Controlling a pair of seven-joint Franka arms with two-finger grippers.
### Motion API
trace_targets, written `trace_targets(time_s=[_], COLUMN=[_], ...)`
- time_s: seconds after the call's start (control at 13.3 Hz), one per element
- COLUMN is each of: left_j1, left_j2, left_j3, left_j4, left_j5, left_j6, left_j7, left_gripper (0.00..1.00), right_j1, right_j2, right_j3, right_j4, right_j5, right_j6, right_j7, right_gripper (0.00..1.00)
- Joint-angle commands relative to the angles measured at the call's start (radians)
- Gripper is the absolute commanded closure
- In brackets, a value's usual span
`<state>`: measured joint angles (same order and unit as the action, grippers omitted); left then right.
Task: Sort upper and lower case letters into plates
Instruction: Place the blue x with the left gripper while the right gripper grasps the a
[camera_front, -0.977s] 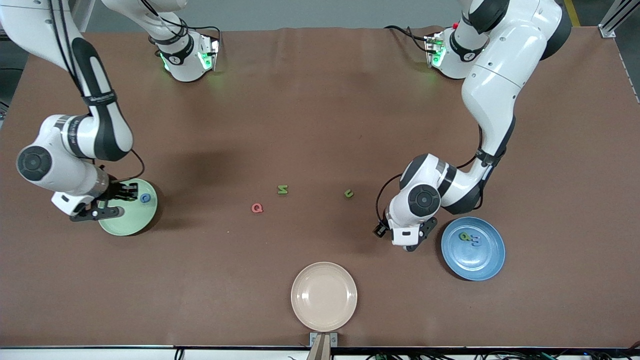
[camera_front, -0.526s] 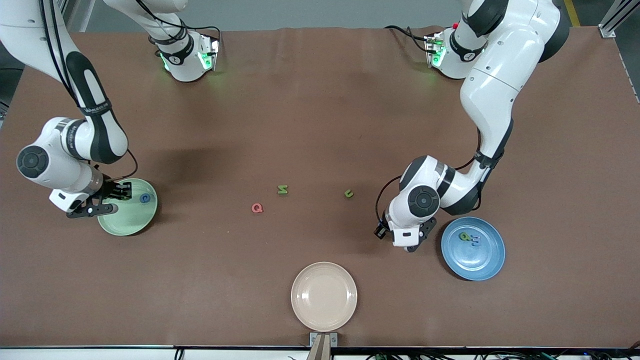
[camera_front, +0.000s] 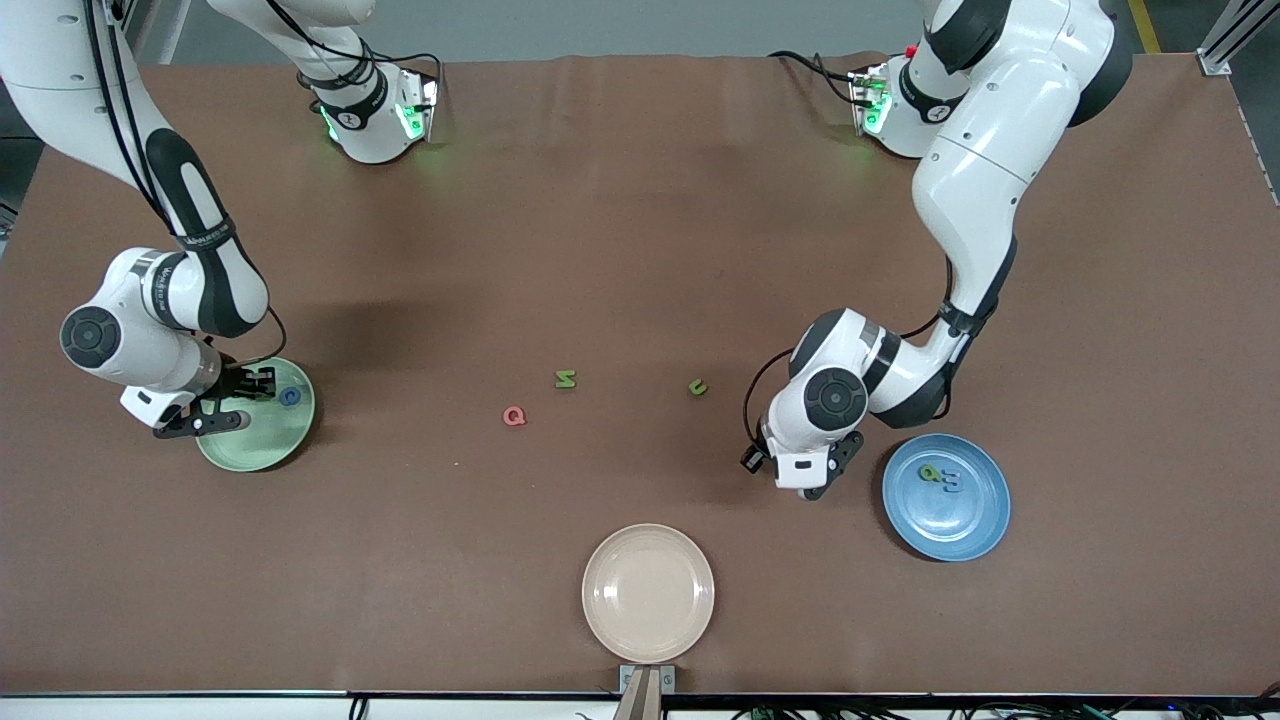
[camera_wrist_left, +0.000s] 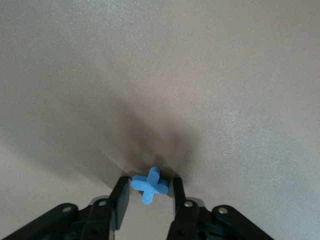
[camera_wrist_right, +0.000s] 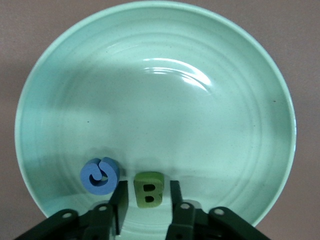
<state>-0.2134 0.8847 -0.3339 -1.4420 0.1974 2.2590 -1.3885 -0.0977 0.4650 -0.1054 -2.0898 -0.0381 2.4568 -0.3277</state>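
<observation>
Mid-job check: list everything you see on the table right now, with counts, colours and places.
table: 1, brown.
mint plate: 1, pale green, at the right arm's end.
blue plate: 1, at the left arm's end.
cream plate: 1, nearest the front camera.
loose letters: 3, pink Q, green letter, small green letter, mid-table.
letters in blue plate: 2, green, blue.
letters in mint plate: 2, blue C, green B.
blue cross letter: 1, in left gripper.
left gripper: closing, over table beside blue plate.
right gripper: open, straddling the B.
</observation>
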Motion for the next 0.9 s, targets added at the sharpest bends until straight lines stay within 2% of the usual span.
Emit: trace_targets(time_s=[0.0,0.23,0.38,0.6,0.83], left_j1=[0.000,0.000,-0.006,0.015,0.072], left_j2=[0.005,0.004,-0.009,-0.050,-0.098], left_j3=[0.007,0.007,0.028,0.061,0.095], left_j4=[0.003,0.005,0.011,0.017,0.017], left_j5=[0.011,0.011,0.014,0.028,0.066], left_j6=[0.008,0.008,0.008,-0.006,-0.062], left_j7=[-0.011,-0.011,-0.004,0.086,0.308], left_gripper=[0.78,0.95,0.97,0.99,0.99], right_j1=[-0.011,0.048,0.151,0.315,0.450], right_j2=[-0.037,-0.077,-0.104,-0.106,-0.071], right_j3=[0.021,0.024,0.024,0.024,0.023], right_j4=[0.000,0.037,0.056,0.056,0.124], right_j5=[0.004,0.006,0.007,0.009,0.130], right_j6=[-0.013,-0.074,-0.158,-0.168,-0.162], right_j7=[0.004,0.085,0.288,0.580,0.737], right_gripper=[0.00,0.00,0.00,0.00,0.00])
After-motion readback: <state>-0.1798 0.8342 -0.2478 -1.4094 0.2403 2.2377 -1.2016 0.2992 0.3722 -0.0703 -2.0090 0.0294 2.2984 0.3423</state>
